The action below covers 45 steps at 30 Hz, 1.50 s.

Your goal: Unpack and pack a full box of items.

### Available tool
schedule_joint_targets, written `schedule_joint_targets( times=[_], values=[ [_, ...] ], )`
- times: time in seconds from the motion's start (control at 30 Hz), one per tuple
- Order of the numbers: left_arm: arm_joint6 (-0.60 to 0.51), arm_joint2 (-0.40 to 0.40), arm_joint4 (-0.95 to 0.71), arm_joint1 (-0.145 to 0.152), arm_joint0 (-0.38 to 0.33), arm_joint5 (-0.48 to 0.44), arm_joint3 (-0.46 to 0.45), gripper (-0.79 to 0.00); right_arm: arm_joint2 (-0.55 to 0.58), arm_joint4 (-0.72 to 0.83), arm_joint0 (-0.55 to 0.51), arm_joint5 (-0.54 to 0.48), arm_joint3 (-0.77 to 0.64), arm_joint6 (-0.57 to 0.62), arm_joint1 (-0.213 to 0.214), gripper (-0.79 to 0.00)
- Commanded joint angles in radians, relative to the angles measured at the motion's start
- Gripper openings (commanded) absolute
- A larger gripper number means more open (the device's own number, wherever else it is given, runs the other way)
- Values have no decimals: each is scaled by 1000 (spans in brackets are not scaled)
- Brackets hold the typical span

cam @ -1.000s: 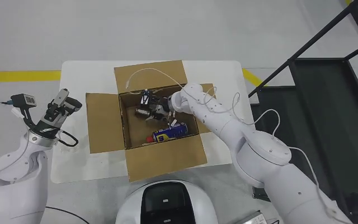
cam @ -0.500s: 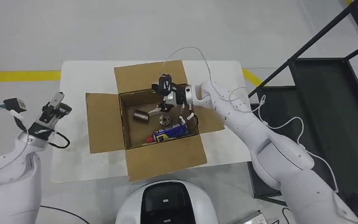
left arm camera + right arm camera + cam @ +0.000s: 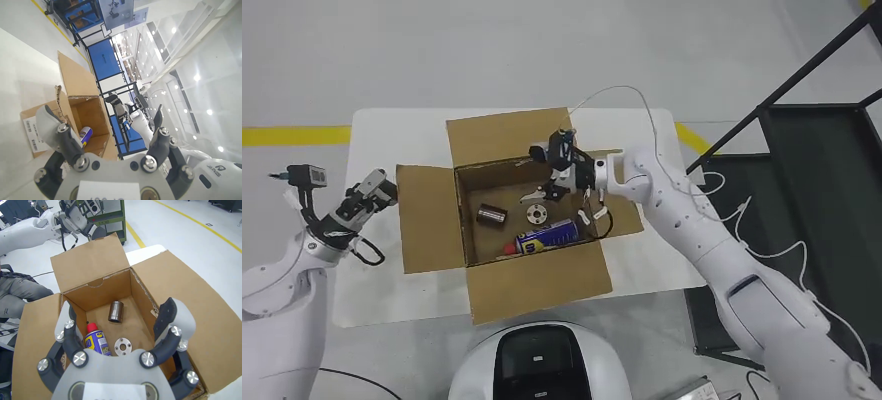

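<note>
right claw (image 3: 117, 306) wide open, empty, above the box (image 3: 170, 279). flange (image 3: 122, 346) lies nearly under it. left claw (image 3: 103, 112), also open, farther off.

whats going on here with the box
An open cardboard box sits on a white table. The right gripper hangs open above it, holding nothing. A spray can, a metal cylinder and a metal disc lie on the box floor. The left gripper is open too, off to the box's side.
</note>
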Motion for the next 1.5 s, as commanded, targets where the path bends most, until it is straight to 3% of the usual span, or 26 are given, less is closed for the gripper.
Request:
schedule_joint_targets(
  times=[0.0, 0.27, 0.6, 0.83, 1.0, 1.17, 1.47],
  values=[
    [-15, 6, 0, 2, -5, 13, -14, 0, 0, 0, 0, 0, 0, 0, 0, 0],
    [-28, 50, -11, 3, -24, 31, -45, 0, 65, 150, -59, -30, -25, 101, 38, 0],
    [9, 182, 31, -8, -93, 51, -35, 0, 336, 535, -307, -30, -196, 329, 190, 0],
    [39, 305, 91, -23, -167, 28, 27, 0, 507, 765, -441, 2, -155, 471, 260, 0],
    [79, 369, 156, -32, -203, 4, 83, 0, 521, 863, -465, 60, -87, 488, 266, 0],
    [115, 403, 216, -37, -223, -24, 123, 0, 458, 911, -417, 113, 30, 526, 250, 0],
    [132, 422, 252, -36, -206, -47, 117, 0, 326, 1010, -329, 39, 183, 579, 202, 0]
  ],
)
